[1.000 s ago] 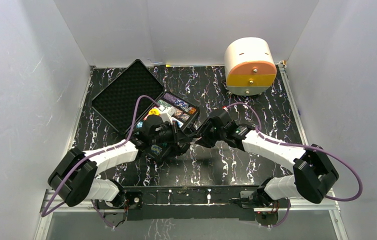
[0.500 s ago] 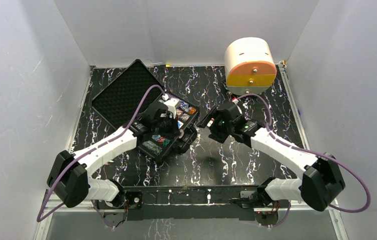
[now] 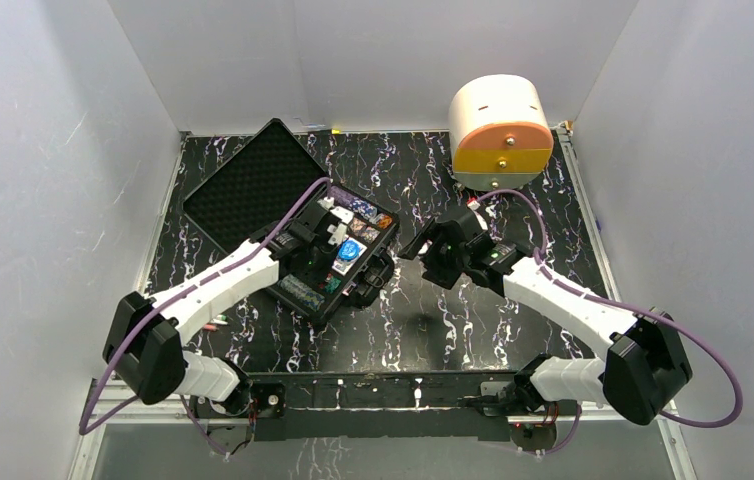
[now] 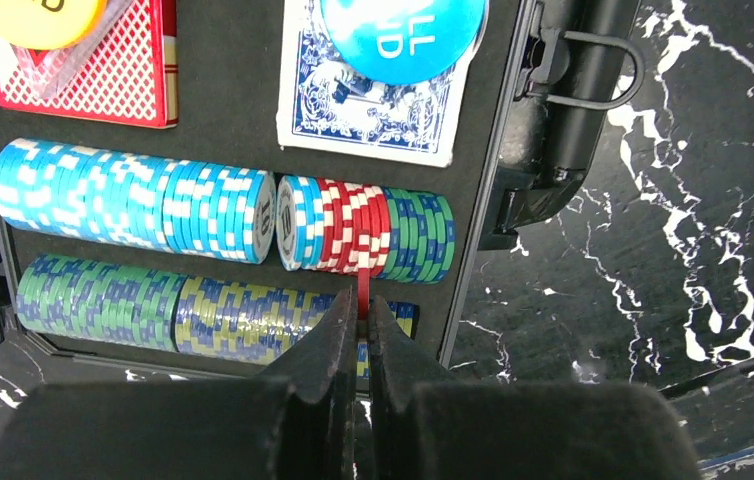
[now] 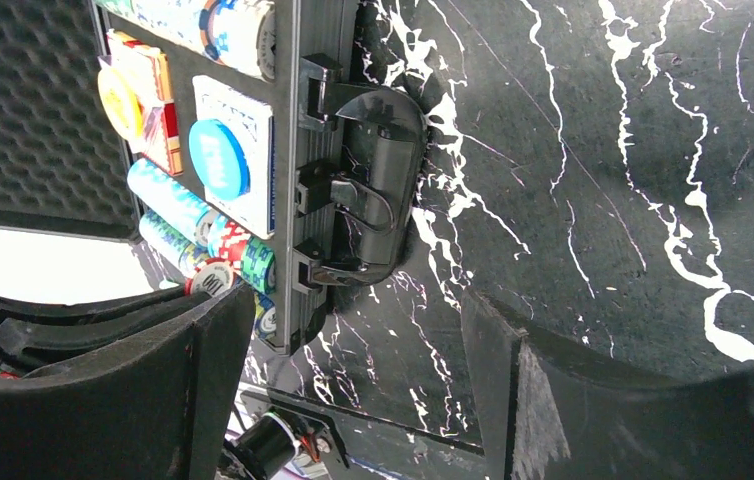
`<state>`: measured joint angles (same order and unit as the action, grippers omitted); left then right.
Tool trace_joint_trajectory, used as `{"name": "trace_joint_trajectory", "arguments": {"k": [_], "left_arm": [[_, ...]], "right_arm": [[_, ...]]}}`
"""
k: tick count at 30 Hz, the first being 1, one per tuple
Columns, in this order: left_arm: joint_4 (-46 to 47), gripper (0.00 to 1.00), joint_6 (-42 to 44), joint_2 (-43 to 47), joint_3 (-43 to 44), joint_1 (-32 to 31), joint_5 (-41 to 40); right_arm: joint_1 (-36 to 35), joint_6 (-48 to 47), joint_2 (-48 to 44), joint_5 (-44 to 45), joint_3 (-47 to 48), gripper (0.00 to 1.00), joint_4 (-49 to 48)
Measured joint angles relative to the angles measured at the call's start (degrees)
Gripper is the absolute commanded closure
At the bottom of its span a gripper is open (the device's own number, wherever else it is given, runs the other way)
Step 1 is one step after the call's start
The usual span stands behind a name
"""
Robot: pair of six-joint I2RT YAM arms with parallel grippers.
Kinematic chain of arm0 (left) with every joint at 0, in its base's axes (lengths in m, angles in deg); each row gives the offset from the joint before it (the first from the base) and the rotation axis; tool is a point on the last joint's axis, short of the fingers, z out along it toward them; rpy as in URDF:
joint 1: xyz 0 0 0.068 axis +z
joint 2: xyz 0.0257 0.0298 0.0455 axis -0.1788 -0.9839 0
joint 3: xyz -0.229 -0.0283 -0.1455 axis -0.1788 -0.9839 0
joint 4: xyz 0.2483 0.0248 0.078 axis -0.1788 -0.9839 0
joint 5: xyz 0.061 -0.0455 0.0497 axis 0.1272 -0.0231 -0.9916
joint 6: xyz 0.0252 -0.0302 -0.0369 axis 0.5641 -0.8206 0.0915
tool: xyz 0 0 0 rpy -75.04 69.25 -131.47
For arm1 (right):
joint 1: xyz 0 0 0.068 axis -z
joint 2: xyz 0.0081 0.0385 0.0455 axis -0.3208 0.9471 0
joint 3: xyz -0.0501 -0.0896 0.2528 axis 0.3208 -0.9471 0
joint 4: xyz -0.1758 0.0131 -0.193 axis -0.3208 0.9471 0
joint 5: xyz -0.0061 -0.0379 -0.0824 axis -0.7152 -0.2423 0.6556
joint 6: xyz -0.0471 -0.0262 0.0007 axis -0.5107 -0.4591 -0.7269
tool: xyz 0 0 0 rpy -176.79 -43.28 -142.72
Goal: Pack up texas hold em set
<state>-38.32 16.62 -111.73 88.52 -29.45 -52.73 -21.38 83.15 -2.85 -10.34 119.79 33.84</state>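
Now wider — right jaws (left jaws: chip (image 4: 363, 295)).

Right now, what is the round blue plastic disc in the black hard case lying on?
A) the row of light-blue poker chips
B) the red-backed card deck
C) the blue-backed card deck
C: the round blue plastic disc overlaps the top of the blue-backed card deck.

White letters are printed on the blue disc (image 4: 403, 35); only "LL" and "ND" can be read. "10" is marked on a light-blue chip (image 4: 265, 208), and "100" on another chip (image 5: 215, 282).
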Motion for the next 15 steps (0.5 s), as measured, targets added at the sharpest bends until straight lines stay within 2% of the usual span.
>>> {"name": "trace_joint_trajectory", "arguments": {"k": [15], "left_arm": [[-0.7, 1.00, 2.2, -2.5, 1.4, -0.1, -3.6]], "right_arm": [[0.0, 0.0, 0.9, -0.7, -0.3, 0.18, 0.2]]}}
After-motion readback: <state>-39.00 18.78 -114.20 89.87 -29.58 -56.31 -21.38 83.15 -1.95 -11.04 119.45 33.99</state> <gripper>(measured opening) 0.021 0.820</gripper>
